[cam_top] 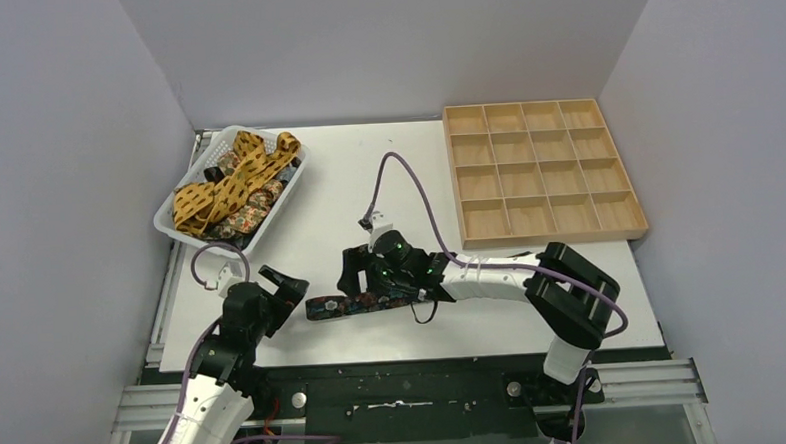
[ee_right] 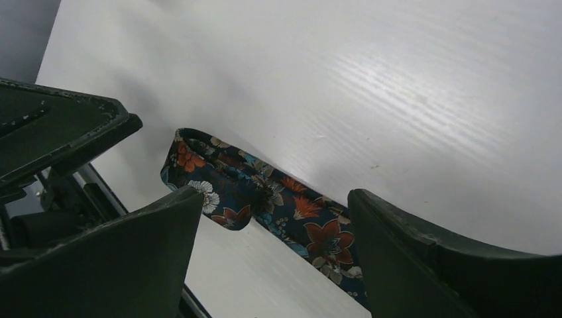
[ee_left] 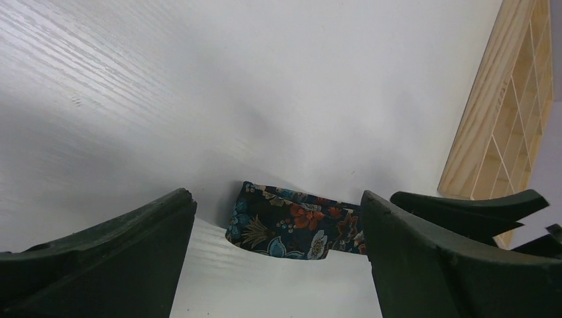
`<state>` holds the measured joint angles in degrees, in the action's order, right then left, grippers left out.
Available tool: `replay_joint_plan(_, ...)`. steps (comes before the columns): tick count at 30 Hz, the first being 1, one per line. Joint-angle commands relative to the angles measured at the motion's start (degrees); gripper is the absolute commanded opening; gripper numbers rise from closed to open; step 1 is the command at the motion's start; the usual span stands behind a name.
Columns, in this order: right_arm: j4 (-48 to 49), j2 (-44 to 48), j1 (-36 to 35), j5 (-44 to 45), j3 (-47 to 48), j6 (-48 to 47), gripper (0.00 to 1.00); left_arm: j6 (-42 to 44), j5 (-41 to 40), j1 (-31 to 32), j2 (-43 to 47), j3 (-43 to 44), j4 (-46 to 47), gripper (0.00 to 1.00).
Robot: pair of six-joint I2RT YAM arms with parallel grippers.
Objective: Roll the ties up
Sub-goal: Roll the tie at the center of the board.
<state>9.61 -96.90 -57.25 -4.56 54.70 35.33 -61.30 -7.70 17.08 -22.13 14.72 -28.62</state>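
A white worktop (cam_top: 347, 184) carries everything. At its far right corner lies a shallow wooden tray (cam_top: 555, 237) divided into rows of square compartments. At the far left corner sits a white slatted basket (cam_top: 169, 220), set at an angle with one side near the left edge. It holds a heap of ties: mustard-yellow ties (cam_top: 229, 184) with dark spots looped on top, and a dark floral tie (cam_top: 249, 213) partly buried under them. The two arms reach in from the near edge. The right arm bends across towards the middle and the left arm leans in from the near left corner. Between them a single dark floral necktie (cam_top: 358, 305) lies flat on the worktop close to the near edge, about midway along it and roughly parallel to that edge. Its left end looks doubled over on itself. The right claw (cam_top: 357, 282) stands over the middle stretch of this tie with its fingers spread wide. The cloth runs under the gap and nothing is gripped. The left claw (cam_top: 284, 287) is just beside the tie's left end, also spread wide and holding nothing. In the left wrist view, the folded end shows on the worktop beyond the gap between its fingertips.
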Motion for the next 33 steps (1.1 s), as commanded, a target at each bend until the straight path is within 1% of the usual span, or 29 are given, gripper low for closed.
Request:
replay_joint_plan(1,2.99,-1.94,-0.15,-8.48,0.41,11.14,0.78,-1.50,1.10,-0.38,-0.09,-0.22,-1.26,0.90)
replay_joint_plan(2,4.33,-2.53,-0.18,-9.70,-0.18,11.98,0.73,-1.80,1.87,-0.38,-0.26,-0.58,-0.84,0.89)
replay_joint_plan(3,5.51,-3.07,-0.19,-10.44,-0.42,12.46,0.70,-1.96,2.48,-0.38,-0.43,-0.91,-0.52,0.87)
replay_joint_plan(5,4.96,-4.48,-0.47,-11.50,0.67,11.74,0.62,-1.86,2.60,-0.39,-0.70,-1.09,-0.25,0.85)
replay_joint_plan(8,-1.05,-5.79,-1.08,-9.15,4.36,10.05,0.54,-1.29,2.86,-0.42,-1.17,-1.14,0.49,0.84)
replay_joint_plan(13,-1.87,-7.07,-0.93,-10.57,5.01,10.78,0.45,-1.41,3.47,-0.46,-2.27,-1.67,1.23,0.82)
replay_joint_plan(17,-1.08,-8.34,-0.64,-12.91,4.85,11.99,0.35,-1.59,3.83,-0.47,-2.24,-1.97,1.61,0.80)
replay_joint_plan(20,-0.97,-8.83,-0.32,-13.71,4.62,12.51,0.32,-1.15,3.95,-0.44,-1.72,-2.12,1.53,0.79)
replay_joint_plan(23,-0.71,-9.10,0.94,-14.50,4.39,12.39,0.25,-1.02,4.71,-0.46,-1.14,-2.53,1.72,0.77)
replay_joint_plan(26,-0.39,-10.53,2.87,-18.02,4.50,12.57,0.19,-0.34,5.96,-0.47,-0.83,-3.35,3.19,0.74)
replay_joint_plan(30,-1.11,-11.24,3.19,-18.56,4.08,12.87,0.17,0.09,6.58,-0.47,-1.16,-4.38,3.82,0.74)
replay_joint_plan(33,-0.41,-11.30,3.24,-19.36,3.18,12.75,0.19,-0.17,7.63,-0.47,-0.80,-5.43,4.95,0.75)
